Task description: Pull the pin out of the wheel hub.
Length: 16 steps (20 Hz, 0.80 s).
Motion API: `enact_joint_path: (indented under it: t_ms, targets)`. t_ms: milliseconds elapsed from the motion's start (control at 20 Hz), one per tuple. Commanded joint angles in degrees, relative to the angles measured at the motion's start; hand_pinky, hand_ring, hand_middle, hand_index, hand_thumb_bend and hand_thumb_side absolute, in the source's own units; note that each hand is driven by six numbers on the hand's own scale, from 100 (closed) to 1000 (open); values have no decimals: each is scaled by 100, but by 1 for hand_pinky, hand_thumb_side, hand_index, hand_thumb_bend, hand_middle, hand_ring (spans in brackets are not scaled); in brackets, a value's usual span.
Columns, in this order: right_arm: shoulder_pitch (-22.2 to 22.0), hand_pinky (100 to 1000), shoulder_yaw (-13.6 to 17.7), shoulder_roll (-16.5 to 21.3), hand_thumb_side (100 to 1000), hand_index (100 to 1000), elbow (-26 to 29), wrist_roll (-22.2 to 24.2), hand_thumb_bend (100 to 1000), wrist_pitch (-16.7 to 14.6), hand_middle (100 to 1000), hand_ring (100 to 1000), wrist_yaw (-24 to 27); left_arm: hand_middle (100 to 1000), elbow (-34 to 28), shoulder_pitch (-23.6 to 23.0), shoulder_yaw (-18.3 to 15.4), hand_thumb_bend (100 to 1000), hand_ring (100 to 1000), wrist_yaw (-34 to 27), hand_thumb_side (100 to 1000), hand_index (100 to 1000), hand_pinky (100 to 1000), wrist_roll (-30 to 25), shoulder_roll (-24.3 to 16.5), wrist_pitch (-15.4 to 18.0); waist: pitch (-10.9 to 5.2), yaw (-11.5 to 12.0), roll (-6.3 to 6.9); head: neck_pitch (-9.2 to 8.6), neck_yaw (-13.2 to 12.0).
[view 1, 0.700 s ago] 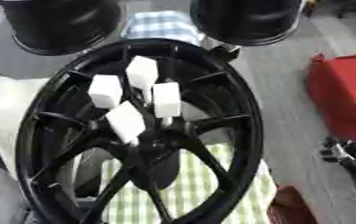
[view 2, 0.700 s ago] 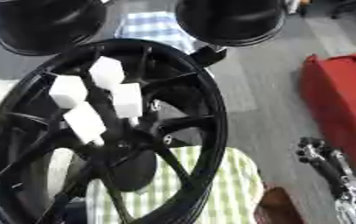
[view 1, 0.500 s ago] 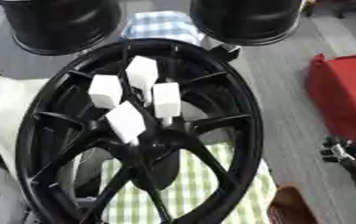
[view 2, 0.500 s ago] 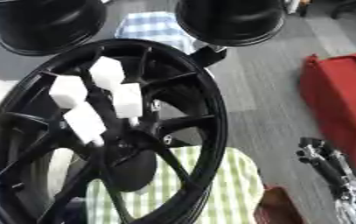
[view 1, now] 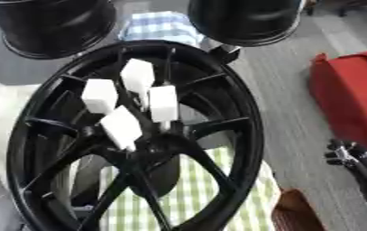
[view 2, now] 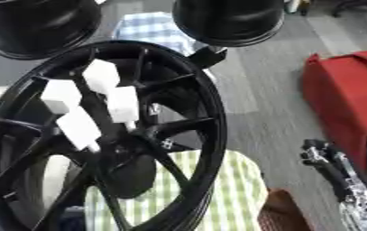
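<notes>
my right hand shows near the black spoked alloy wheel, low to its right; i cannot tell its finger state. four white block-headed pins stand at its hub. i should grip one head and pull straight. beyond sit two black rims.

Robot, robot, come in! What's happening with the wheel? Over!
Right hand low at right, idle. Left hand unseen. Black wheel flat, four white blocks at the hub. Nothing in the way.

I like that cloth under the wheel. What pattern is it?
Green and white checks on the cloth, clearest in the left eye view.
</notes>
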<state>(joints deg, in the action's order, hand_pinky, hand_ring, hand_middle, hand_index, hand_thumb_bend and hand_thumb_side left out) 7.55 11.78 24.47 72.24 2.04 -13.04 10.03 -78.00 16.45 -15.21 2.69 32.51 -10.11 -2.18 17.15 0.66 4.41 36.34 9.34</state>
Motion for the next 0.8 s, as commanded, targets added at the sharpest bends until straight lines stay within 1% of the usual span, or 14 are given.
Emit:
enact_joint_path:
  t_ms: [50,200,350,450,600,800]
  targets:
    - [31,662,88,167,534,728,56,-62,201,-2,652,657,69,735,-383,134,-60,673,1000,3,447,750,829,-68,-227,-6,-117,-31,-7,4,85]
    - [-3,662,113,170,533,728,64,-99,200,-5,652,657,104,741,-804,258,-33,670,1000,40,440,754,829,-275,-447,-41,-136,-64,7,56,91]
    - [-47,662,128,184,534,727,77,-121,200,-11,651,657,111,744,-1247,448,30,661,998,7,429,756,827,-499,-828,-22,-147,-71,29,101,45]
    - [-82,662,140,200,534,727,87,-134,200,-14,651,656,101,744,-1534,599,110,656,981,101,421,759,824,-668,-1110,17,-156,-59,54,137,24]
    - [-150,663,164,236,534,727,103,-161,200,-19,651,656,77,742,-1996,826,328,658,959,352,412,762,820,-950,-1570,-7,-175,-23,110,177,-52]
    - [-218,663,184,288,534,727,115,-190,200,-18,651,656,45,747,-2505,1014,804,675,952,483,416,772,819,-1312,-2158,-301,-202,24,182,220,-182]
